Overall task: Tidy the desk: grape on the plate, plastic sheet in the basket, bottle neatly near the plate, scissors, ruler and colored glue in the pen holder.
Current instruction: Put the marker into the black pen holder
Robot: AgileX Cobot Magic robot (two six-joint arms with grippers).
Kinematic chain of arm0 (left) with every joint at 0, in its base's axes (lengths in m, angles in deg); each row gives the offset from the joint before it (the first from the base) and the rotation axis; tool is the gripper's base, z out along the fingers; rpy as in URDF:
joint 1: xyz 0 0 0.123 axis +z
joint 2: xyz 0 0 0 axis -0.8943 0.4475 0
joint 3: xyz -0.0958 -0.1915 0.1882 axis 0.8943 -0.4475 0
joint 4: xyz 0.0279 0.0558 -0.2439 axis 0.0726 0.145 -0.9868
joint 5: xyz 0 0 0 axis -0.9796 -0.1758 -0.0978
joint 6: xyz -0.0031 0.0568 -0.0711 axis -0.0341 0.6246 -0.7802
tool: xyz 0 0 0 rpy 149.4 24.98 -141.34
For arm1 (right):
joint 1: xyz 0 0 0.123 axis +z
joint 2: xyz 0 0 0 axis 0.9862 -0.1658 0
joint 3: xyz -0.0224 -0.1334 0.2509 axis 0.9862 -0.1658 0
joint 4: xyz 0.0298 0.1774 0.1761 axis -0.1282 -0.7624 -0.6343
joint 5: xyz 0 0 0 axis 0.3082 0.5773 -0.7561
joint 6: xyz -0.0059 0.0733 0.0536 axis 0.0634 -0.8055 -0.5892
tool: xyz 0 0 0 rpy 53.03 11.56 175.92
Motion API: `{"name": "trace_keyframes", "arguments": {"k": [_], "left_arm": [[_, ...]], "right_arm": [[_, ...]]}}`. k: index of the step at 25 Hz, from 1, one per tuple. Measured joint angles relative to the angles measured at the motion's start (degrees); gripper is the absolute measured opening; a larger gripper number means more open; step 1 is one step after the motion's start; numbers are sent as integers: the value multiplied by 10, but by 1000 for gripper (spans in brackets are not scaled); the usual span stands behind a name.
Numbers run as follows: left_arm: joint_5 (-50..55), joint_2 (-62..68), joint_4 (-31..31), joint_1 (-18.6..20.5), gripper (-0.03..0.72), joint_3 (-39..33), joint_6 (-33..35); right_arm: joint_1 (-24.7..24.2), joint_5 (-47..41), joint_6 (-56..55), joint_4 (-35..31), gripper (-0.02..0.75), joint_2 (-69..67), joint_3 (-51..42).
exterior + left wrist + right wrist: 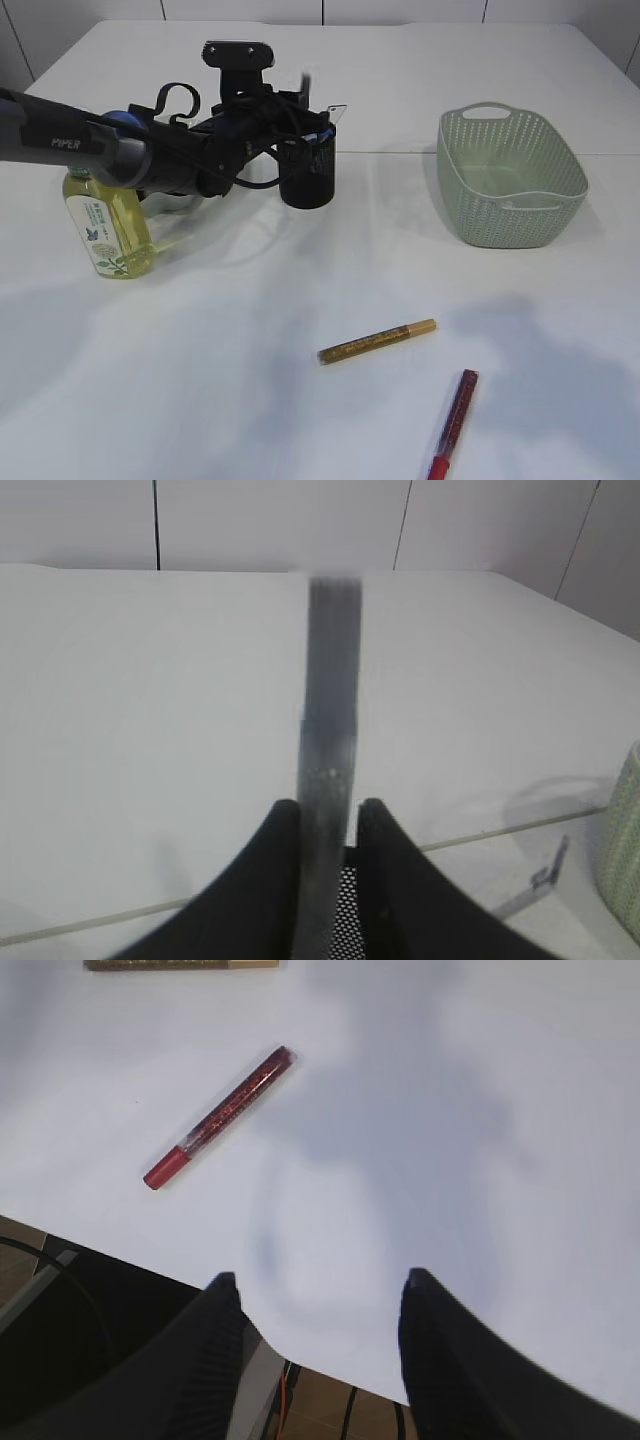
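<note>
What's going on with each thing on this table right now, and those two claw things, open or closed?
Left gripper: jaws shut on a grey glue pen.
Grey glue pen: held upright above the pen holder.
Right gripper: jaws open, holding nothing.
Bottle: standing, slightly tilted, capped.
Basket: upright; contents hard to tell.
Gold glue pen: lying flat.
Red glue pen: lying flat near the table's edge.
</note>
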Motion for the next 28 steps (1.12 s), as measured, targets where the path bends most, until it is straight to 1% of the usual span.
{"name": "trace_keyframes", "arguments": {"k": [4,6,10,15,19,23,28], "left_arm": [[4,0,1,0,216,0,0],[4,0,1,0,237,0,0],[24,-4,1,0,246,0,0],[103,-49,1,0,247,0,0],[215,-105,2,0,247,0,0],[373,-165,4,0,246,0,-1],[576,-221,26,-9,246,0,8]], "right_arm": [[0,0,0,0,405,0,0],[0,0,0,0,405,0,0],[0,0,0,0,405,0,0],[0,0,0,0,405,0,0],[0,0,0,0,405,0,0],[0,0,0,0,405,0,0],[0,0,0,0,405,0,0]]}}
